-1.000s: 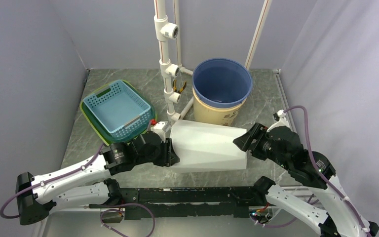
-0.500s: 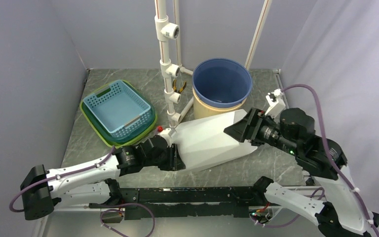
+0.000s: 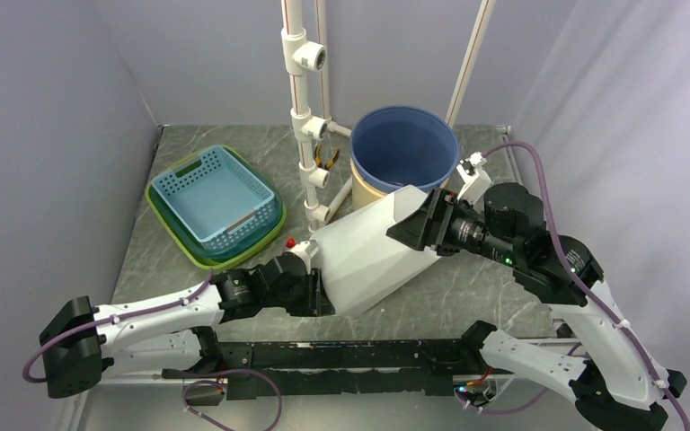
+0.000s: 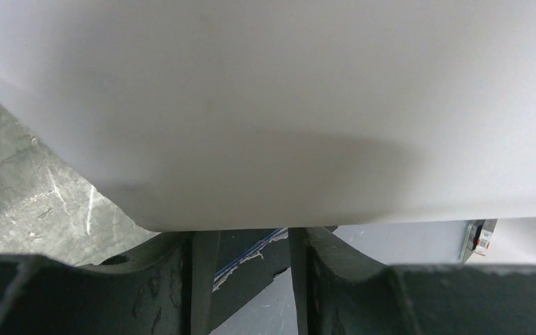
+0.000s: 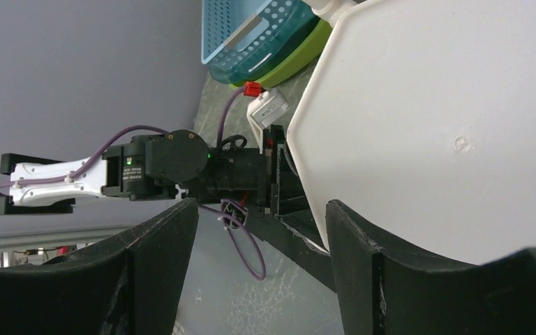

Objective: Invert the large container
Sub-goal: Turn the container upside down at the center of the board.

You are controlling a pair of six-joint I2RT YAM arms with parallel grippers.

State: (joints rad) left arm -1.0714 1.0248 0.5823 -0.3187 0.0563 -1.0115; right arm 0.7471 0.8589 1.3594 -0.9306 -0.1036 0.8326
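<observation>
The large container (image 3: 368,251) is a white bin lying tilted between both arms, its right end raised and its left end low near the table. At that low left end sits my left gripper (image 3: 316,289). In the left wrist view the white wall (image 4: 265,105) fills the frame above the left gripper (image 4: 246,234), whose fingers stand apart with the black rail showing between them; their tips are hidden. My right gripper (image 3: 411,232) is against the raised end. In the right wrist view it (image 5: 262,209) is open, with the bin's end face (image 5: 426,125) beside its right finger.
A blue bucket (image 3: 404,148) stacked in a tan one (image 3: 395,206) stands just behind the raised end. A blue basket (image 3: 214,193) in a green tray (image 3: 166,215) sits at the left. A white pipe stand (image 3: 304,108) rises at the back centre. The black rail (image 3: 350,355) runs along the near edge.
The container lay flat a second ago. My right gripper has risen and moved left with its end, tilting the bin steeply, while the left gripper has stayed at the low end.
</observation>
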